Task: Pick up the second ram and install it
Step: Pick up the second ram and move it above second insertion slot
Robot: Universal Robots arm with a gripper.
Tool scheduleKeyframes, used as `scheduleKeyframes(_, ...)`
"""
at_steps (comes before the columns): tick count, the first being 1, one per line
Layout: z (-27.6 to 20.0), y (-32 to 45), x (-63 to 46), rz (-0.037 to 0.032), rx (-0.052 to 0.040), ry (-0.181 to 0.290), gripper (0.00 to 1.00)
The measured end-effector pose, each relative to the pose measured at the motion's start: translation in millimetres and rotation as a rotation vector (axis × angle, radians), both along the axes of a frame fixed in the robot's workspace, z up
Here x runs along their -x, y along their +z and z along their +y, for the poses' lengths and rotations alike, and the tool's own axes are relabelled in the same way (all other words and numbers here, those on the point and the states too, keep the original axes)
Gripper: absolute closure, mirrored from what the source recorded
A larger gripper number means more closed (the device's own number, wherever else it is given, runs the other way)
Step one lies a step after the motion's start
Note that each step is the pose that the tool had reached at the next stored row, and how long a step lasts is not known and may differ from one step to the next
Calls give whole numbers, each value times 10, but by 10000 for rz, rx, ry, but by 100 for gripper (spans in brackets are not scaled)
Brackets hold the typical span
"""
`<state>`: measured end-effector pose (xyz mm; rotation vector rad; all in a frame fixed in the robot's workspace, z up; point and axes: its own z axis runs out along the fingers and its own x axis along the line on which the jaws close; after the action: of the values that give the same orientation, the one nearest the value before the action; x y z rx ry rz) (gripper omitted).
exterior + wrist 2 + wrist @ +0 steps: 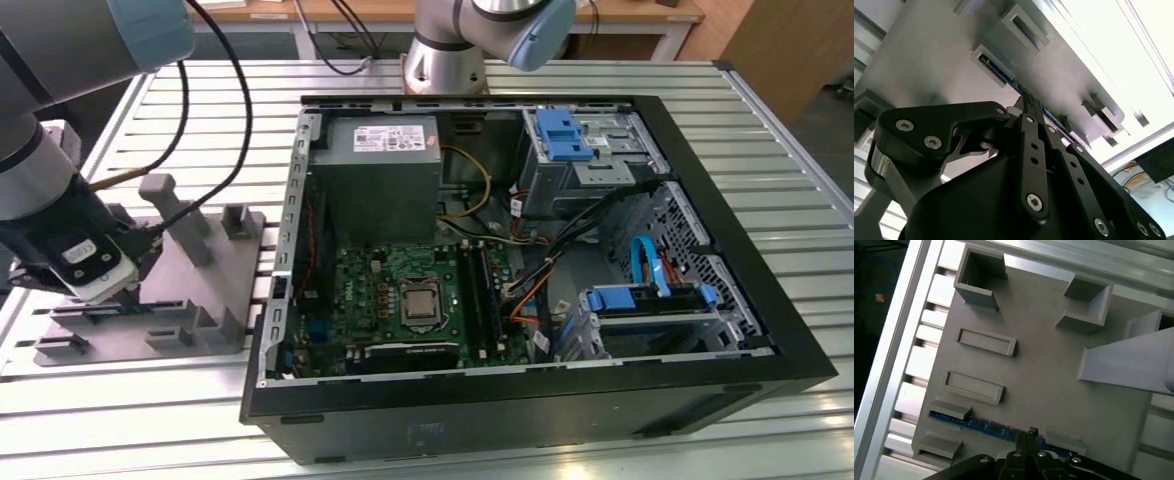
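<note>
At the exterior view's left, the grey-sleeved arm is reaching down over a matte grey plastic fixture [187,290], a flat plate with blocky upright posts and low rectangular pockets. It is lying on the ribbed aluminium desk [160,420]. The hand [114,298], black and bolted with small round screws, is hanging low over the fixture's near edge.

The second ram [100,311] is standing on its long edge in a slot of that fixture. It is a thin, card-flat strip, showing a dark blue-green board in the first wrist view [984,425] and in the second wrist view [999,72].

In both wrist views the hand's [1029,432] slender fingers are drawn in close, their tips [1026,102] closed just above the stick's upper edge partway along its length.

Toward the exterior view's right, an open black tower case [534,400] is lying on its side. It is showing a green motherboard [387,300], a boxy grey metal power supply [380,170] and a blue plastic drive caddy [558,135].
</note>
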<state>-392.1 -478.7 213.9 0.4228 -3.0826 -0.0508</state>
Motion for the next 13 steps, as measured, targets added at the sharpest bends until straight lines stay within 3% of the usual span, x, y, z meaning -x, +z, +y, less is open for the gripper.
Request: scheduleKeyframes(13, 0, -1, 0, 0, 0, 2127, 90)
